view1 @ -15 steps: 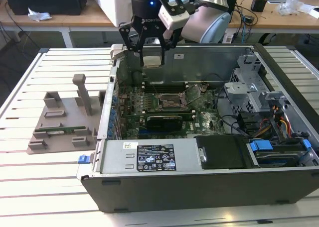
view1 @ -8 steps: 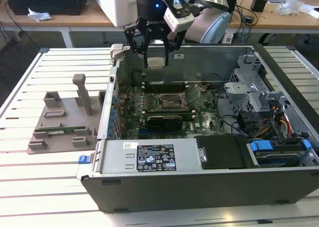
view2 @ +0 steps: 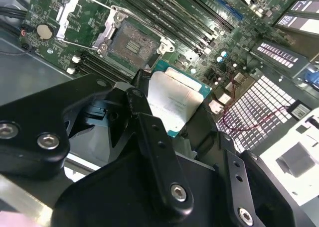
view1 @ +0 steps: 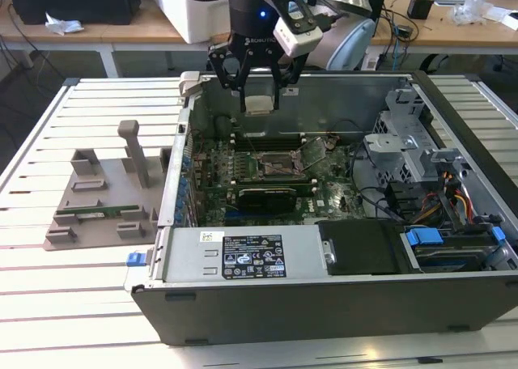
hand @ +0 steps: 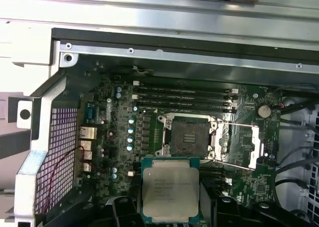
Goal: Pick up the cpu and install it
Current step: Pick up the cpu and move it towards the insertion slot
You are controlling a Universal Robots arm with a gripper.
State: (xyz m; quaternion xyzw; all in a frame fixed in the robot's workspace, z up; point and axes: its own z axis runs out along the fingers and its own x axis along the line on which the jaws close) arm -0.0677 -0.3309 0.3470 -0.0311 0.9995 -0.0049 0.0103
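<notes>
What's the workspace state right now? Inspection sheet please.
Surface: slatted white table carrying an open case.
Job's things: cpu held above the board, not in the socket. The socket is empty and its latch frame is swung open.
Clutter: grey holder with a green memory stick, on the table at the exterior view's left of the case.
Grippers: hand shut on the cpu's edges, over the case.
Cables: red wire by the rear grille; coloured cables by the drive bay.
Surroundings: desks behind, with equipment and cables on them.
</notes>
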